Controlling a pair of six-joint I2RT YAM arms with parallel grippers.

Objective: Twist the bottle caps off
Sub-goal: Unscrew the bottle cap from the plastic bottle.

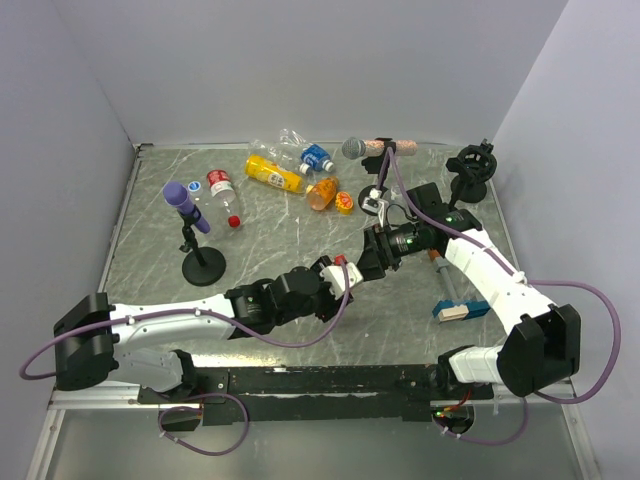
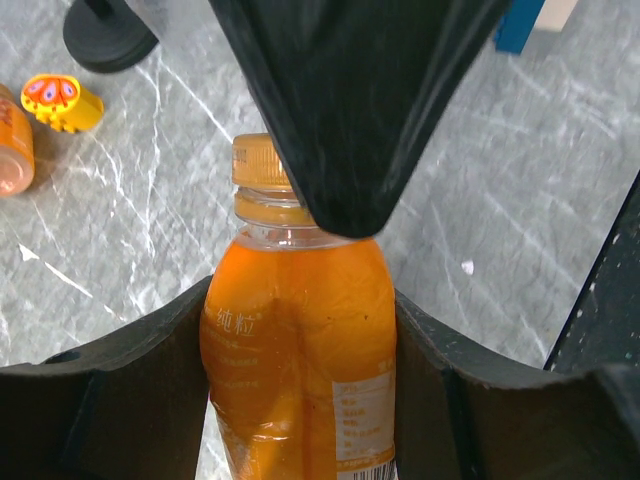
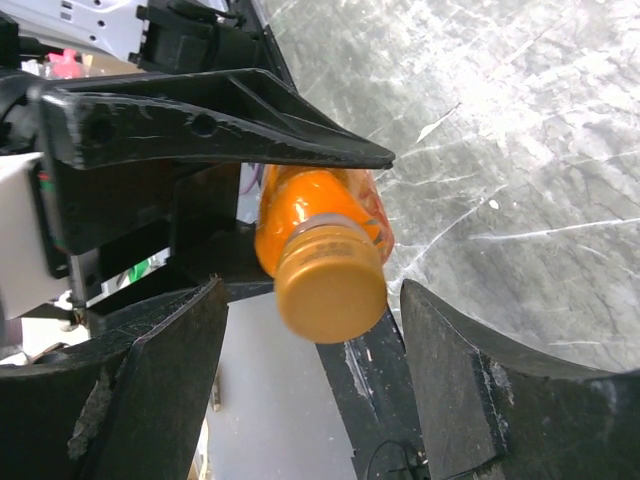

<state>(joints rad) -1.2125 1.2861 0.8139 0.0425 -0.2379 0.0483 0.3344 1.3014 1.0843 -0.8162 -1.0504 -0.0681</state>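
The plastic bottle (image 2: 300,360) looks glossy (cap (image 3: 330,285) matt).

Marbled grey-green table (image 1: 280,240), veined in white, boxed in on three sides by plain, pale lavender-grey panels: left wall (image 1: 60,120), far wall (image 1: 300,60), right wall (image 1: 580,120). Thin metal trim (image 1: 119,215) where top meets wall on the left and far sides. Dark rail (image 1: 320,380) across the near edge, with a smooth grey surface (image 1: 320,450) below it. Lit softly and evenly from above; shadows short and faint. Same veined top close up in both wrist views.
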